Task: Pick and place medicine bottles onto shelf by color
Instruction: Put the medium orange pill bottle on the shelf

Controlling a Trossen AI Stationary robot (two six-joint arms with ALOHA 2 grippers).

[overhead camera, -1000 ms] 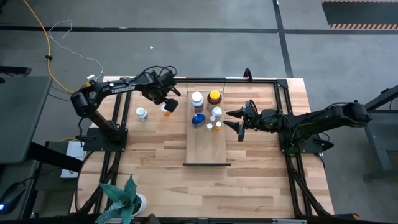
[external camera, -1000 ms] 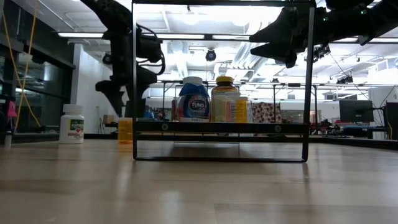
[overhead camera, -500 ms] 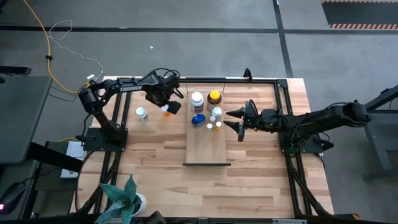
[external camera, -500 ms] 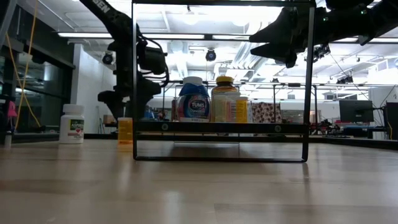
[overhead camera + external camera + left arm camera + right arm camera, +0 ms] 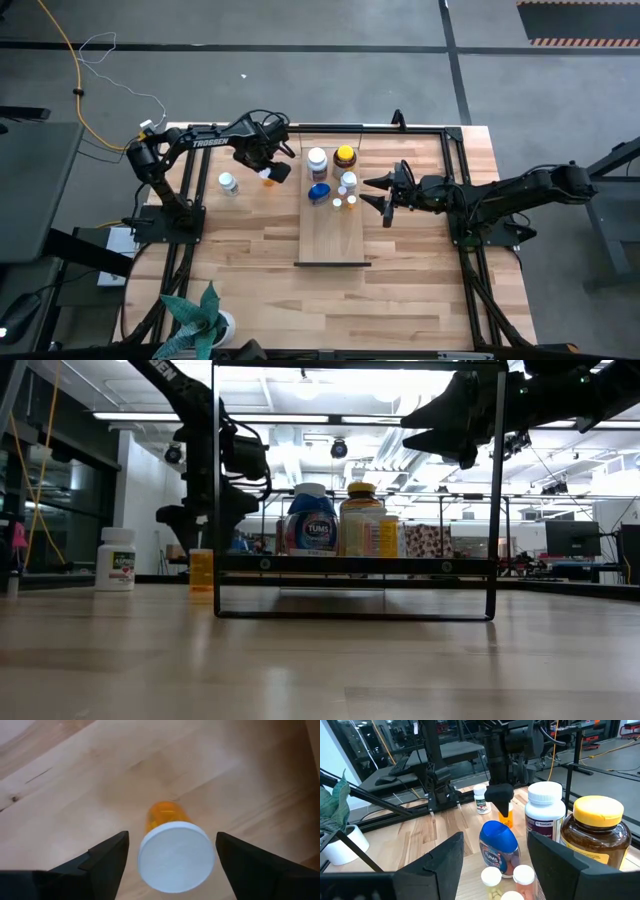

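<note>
The shelf (image 5: 333, 232) is a light plank on the table with a dark strip at its near end. On its far end stand a white bottle (image 5: 317, 160), an amber yellow-capped one (image 5: 345, 156), a blue-capped one (image 5: 318, 192) and small white-capped ones (image 5: 347, 183). An orange bottle with a white cap (image 5: 175, 854) stands upright on the table left of the shelf. My left gripper (image 5: 171, 842) is open above it, one finger on either side, apart from it. Another white bottle (image 5: 228, 183) stands farther left. My right gripper (image 5: 385, 195) is open and empty, right of the shelf.
A potted plant (image 5: 200, 318) stands at the table's near left corner. Black frame rails (image 5: 455, 180) run along the table's far and side edges. The near half of the shelf and the table in front of it hold nothing.
My left gripper has come down and a little toward the table's right edge, over the orange bottle, staying open. The bottle has not moved. In the last half second it has kept still.
</note>
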